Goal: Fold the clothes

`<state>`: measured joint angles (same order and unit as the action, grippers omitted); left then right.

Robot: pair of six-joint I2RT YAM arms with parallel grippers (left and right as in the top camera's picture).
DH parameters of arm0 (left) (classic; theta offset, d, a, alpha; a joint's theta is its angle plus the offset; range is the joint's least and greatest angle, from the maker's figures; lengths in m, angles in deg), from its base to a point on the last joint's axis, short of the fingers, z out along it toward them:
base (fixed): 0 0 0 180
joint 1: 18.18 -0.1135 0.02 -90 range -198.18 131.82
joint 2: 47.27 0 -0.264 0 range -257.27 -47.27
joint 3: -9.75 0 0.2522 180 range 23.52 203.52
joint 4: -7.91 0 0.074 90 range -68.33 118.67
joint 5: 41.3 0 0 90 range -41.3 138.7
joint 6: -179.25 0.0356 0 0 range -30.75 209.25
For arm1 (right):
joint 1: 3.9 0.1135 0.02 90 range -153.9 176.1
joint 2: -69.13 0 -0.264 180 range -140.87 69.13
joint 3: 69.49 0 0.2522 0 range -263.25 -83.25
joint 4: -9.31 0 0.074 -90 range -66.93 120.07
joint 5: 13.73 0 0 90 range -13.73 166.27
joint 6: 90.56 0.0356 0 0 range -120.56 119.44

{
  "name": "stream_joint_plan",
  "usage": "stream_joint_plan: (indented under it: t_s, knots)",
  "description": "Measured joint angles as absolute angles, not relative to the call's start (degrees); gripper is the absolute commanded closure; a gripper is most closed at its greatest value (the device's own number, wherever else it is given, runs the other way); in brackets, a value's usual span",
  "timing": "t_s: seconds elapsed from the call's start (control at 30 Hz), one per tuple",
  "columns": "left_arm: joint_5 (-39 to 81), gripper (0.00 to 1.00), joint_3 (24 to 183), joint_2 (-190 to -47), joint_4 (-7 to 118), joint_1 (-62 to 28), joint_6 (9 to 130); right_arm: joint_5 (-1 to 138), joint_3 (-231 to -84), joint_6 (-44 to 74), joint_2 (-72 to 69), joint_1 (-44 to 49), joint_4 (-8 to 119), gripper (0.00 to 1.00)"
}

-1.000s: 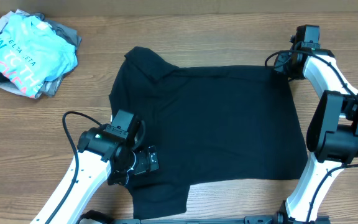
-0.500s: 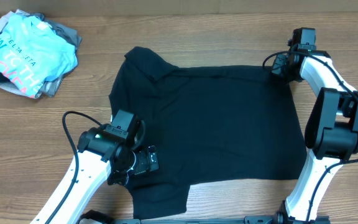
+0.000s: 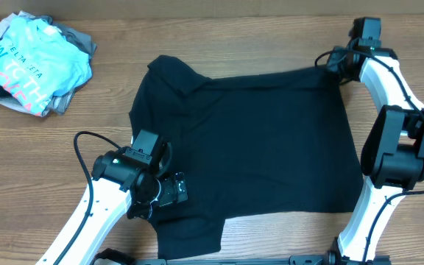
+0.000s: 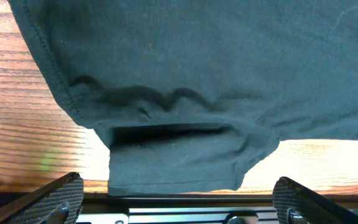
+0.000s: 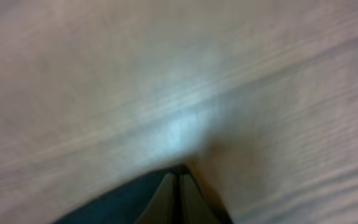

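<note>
Pale wood-grain tabletop [image 3: 271, 22] runs under everything, and a black short-sleeved T-shirt of soft fabric [image 3: 256, 140] lies spread flat across its middle, sleeves toward the left and hem toward the right.

Compared with 1 second ago, the right pincer [image 3: 336, 62] has shifted outward from the T-shirt's far right corner. That corner, which lay flat before, is now drawn up into a point, and the far edge has tightened into a straighter line. The rest of the T-shirt and the left arm have not moved.

The right pincer's 2 fingers [image 5: 169, 193] are pressed together with no gap. Dark fabric shows at their base in the blurred right wrist view, so they are pinching the T-shirt's far hem corner.

The left pincer [image 3: 172, 190] hovers at the T-shirt's near left, above its near sleeve. Its fingers [image 4: 58, 196] are spread as wide as they go and grip nothing. In the left wrist view the sleeve's hemmed edge and a few soft wrinkles lie between them.

Well beyond the T-shirt's far left corner sits a crumpled light blue T-shirt with pink and white lettering [image 3: 32, 62], heaped on some grey garments [image 3: 71, 38].
</note>
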<state>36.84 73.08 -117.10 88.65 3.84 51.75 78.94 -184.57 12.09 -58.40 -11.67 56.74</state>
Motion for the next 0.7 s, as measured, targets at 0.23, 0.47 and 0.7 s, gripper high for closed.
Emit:
stream_joint_plan:
  t_s: [0.23,0.47,0.7]
  knots:
    - [36.99,0.0,73.08,-117.1,88.67,3.84,51.75,84.96,-185.6,15.17,-58.4,-12.07,48.3,0.64]
    - [36.97,0.0,73.08,-117.1,87.62,3.84,51.75,87.69,-185.68,15.87,-58.4,-13.51,47.3,0.0]
    - [36.97,0.0,73.08,-117.1,87.34,3.84,51.75,87.86,-189.25,16.41,-58.44,-13.42,58.05,0.0]
